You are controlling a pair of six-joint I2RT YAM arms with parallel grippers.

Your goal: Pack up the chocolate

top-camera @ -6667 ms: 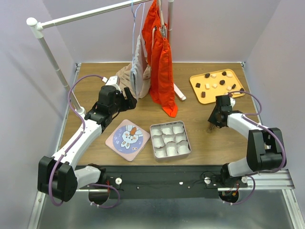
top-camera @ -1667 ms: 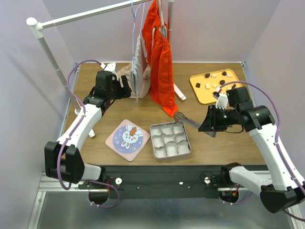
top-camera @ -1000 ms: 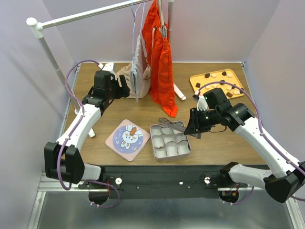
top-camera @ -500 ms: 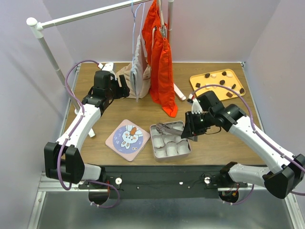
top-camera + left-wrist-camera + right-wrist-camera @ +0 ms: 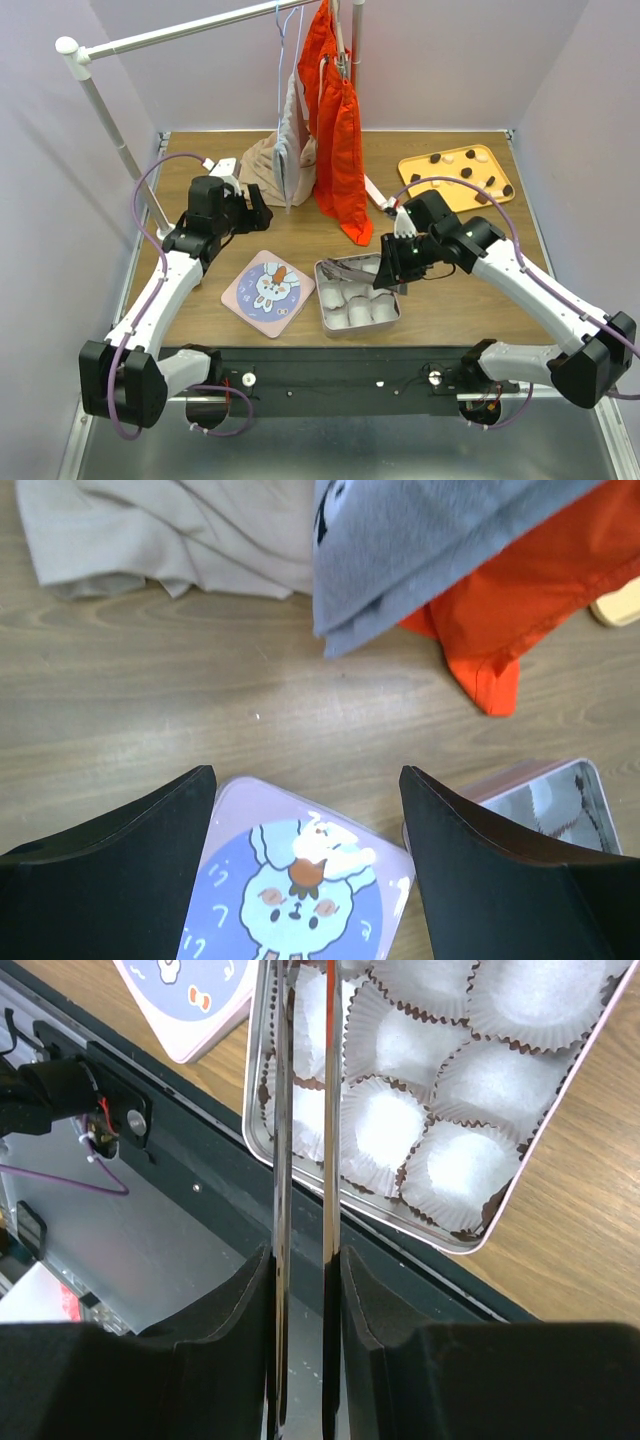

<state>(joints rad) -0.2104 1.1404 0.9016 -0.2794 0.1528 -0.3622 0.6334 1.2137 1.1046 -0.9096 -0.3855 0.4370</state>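
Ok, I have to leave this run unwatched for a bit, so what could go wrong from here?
1. The right gripper pinches the thin metal tongs between its fingers; they could twist or slip in that grip.
2. The tong tips hang over the light paper cups in the tin; a low pass might snag or shift one.
3. The orange garment hangs beside the route to the chocolate on the tray; the arm or tongs could brush it.
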